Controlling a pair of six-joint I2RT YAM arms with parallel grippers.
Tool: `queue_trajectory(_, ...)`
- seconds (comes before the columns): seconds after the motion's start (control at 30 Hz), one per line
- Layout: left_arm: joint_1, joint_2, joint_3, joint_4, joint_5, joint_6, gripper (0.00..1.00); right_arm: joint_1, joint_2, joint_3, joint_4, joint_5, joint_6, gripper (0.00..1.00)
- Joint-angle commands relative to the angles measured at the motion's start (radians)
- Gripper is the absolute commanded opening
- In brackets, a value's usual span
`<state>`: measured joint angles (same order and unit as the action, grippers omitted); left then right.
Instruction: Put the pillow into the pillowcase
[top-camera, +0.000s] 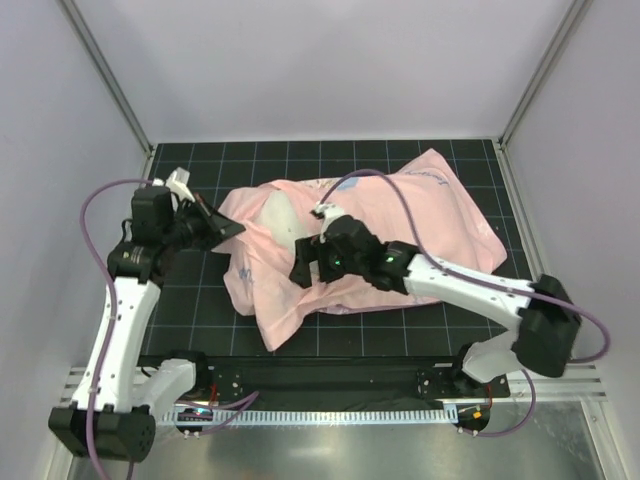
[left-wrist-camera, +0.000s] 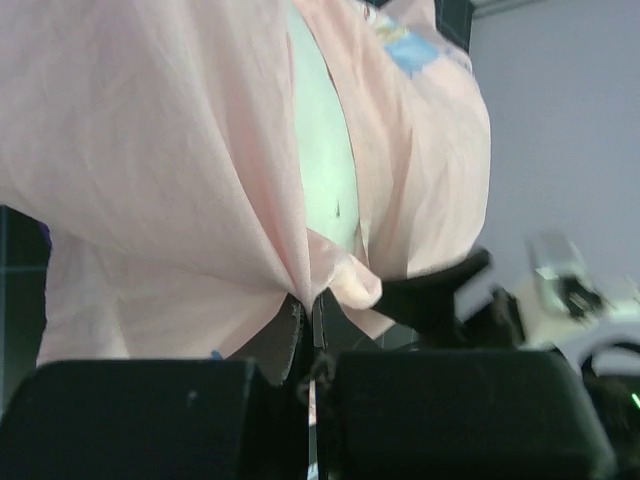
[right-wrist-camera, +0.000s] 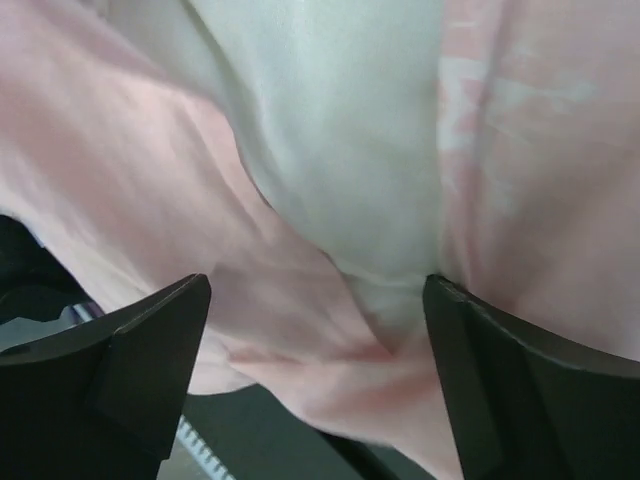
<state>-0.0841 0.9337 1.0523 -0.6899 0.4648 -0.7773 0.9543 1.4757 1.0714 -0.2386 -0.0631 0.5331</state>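
Lying mostly inside the pillowcase (top-camera: 420, 215), long axis left-to-right across the surface (top-camera: 190, 305): pillow (top-camera: 283, 222), white end bared at the leftward mouth; left end effector (top-camera: 232, 229) pinching the hem there, right end effector (top-camera: 302, 266) nearer, spread wide against that end.

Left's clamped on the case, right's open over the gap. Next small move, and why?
Probably lower the right gripper and close on the pillowcase hem beside the pillow. The left gripper is shut on one edge, the pillow shows bare in the opening, and pink fabric lies between the right's open jaws.
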Motion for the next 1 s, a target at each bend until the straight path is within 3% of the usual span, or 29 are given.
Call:
queue_trajectory(0.0, 0.056, 0.130, 0.101, 0.164, -0.035, -0.025, 0.00, -0.005, -0.202, 0.004, -0.148, 0.321, 0.011, 0.99)
queue_trajectory(0.13, 0.236, 0.243, 0.208, 0.217, -0.049, -0.073, 0.01, -0.032, -0.386, -0.040, -0.374, 0.528, 0.083, 1.00)
queue_trajectory(0.23, 0.332, 0.275, 0.262, 0.178, -0.159, -0.060, 0.13, -0.133, -0.467, -0.106, -0.479, 0.595, 0.165, 1.00)
queue_trajectory(0.33, 0.333, 0.246, 0.264, 0.150, -0.155, -0.024, 0.66, -0.288, -0.567, -0.206, -0.476, 0.562, 0.194, 1.00)
queue_trajectory(0.37, 0.327, 0.223, 0.220, 0.147, -0.149, -0.019, 0.92, -0.328, -0.590, -0.227, -0.469, 0.540, 0.192, 1.00)
queue_trajectory(0.4, 0.311, 0.202, 0.186, 0.148, -0.146, -0.013, 0.99, -0.369, -0.613, -0.269, -0.458, 0.522, 0.182, 1.00)
queue_trajectory(0.57, 0.228, -0.008, -0.021, 0.105, -0.123, 0.050, 1.00, -0.512, -0.748, -0.350, -0.473, 0.522, 0.200, 1.00)
queue_trajectory(0.73, 0.156, -0.205, -0.319, 0.116, -0.130, -0.013, 1.00, -0.612, -0.862, -0.474, -0.418, 0.467, 0.240, 1.00)
queue_trajectory(0.93, 0.129, -0.214, -0.500, 0.310, -0.138, -0.137, 1.00, -0.632, -0.726, -0.564, -0.216, 0.416, 0.284, 0.99)
queue_trajectory(0.97, 0.109, -0.161, -0.533, 0.354, -0.144, -0.170, 1.00, -0.632, -0.689, -0.544, -0.199, 0.413, 0.281, 0.85)
